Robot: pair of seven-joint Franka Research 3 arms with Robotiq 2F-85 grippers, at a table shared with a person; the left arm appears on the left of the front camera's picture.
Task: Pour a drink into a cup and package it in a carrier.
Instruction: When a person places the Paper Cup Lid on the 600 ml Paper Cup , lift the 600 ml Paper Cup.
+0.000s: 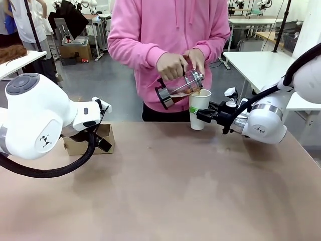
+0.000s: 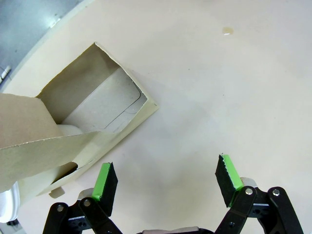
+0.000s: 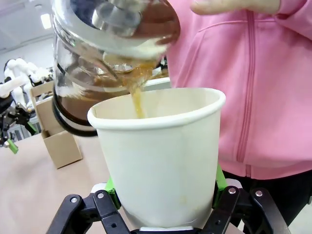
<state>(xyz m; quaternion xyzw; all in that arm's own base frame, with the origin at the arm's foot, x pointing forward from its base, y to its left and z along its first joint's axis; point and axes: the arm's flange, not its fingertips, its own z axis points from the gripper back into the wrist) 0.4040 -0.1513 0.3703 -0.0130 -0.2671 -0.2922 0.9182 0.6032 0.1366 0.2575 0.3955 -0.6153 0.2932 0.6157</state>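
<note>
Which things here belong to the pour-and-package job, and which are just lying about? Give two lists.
In the job: cup; glass jug; drink; cardboard carrier.
Just lying about: small stain on the tabletop; white table behind; box on the far floor.

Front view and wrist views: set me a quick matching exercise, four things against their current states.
1. white tapered paper cup
2. clear glass jug with black handle
3. brown cardboard carrier
4. left end effector

a. open, holding nothing
b. tilted in the person's hands, pouring
c. clamped in the right end effector
d. standing on the table, on the robot's left

Pairs: 1-c, 2-b, 3-d, 4-a.
</note>
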